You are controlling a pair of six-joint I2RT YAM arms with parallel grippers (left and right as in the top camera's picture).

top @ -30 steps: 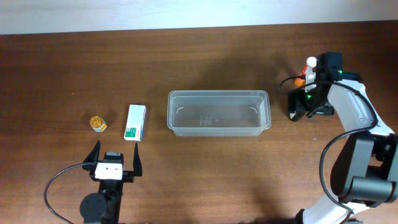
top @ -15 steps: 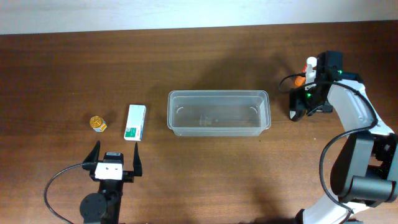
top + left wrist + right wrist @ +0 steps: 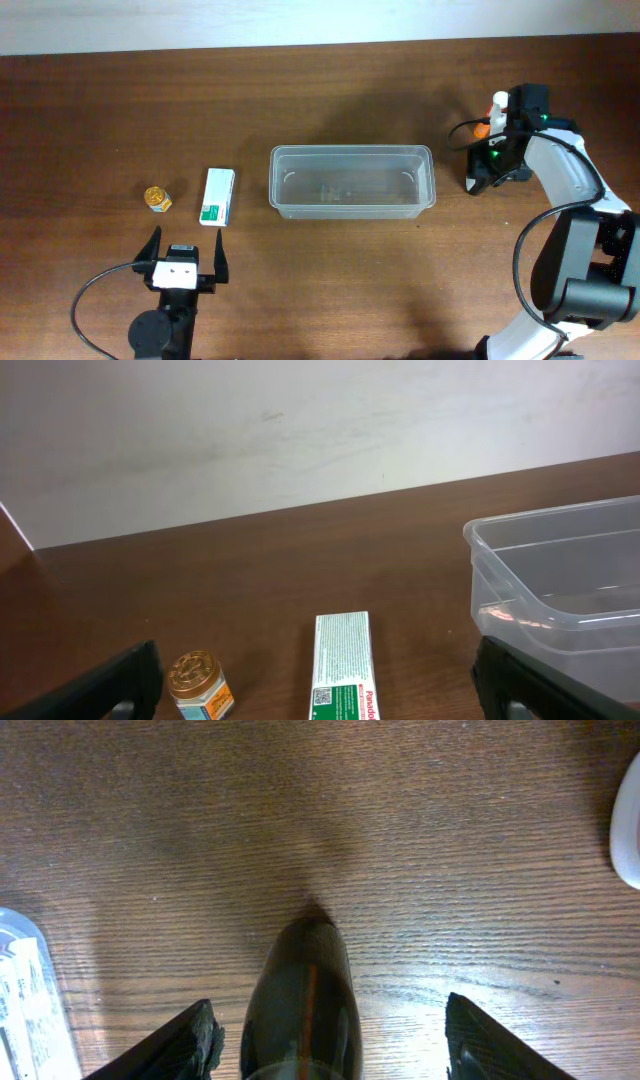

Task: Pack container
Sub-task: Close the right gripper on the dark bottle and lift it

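The container (image 3: 350, 181), a clear shallow tub, stands empty mid-table; its corner shows in the left wrist view (image 3: 560, 575). My right gripper (image 3: 481, 170) is just right of the tub, and its jaws straddle a dark brown bottle (image 3: 301, 1005). A sliver of table shows on the left of the bottle and a wide gap on the right, so the right gripper (image 3: 330, 1045) is open round it without touching. My left gripper (image 3: 185, 262) rests open near the front edge, with nothing between its fingers (image 3: 120, 682).
A green and white box (image 3: 217, 195) (image 3: 343, 665) and a small gold-lidded jar (image 3: 157, 198) (image 3: 198, 682) lie left of the tub. A small white and orange item (image 3: 492, 112) sits by the right wrist. The tub's corner lies left of the dark bottle.
The right gripper's jaws have narrowed around the dark bottle. Both arms stay where they were.
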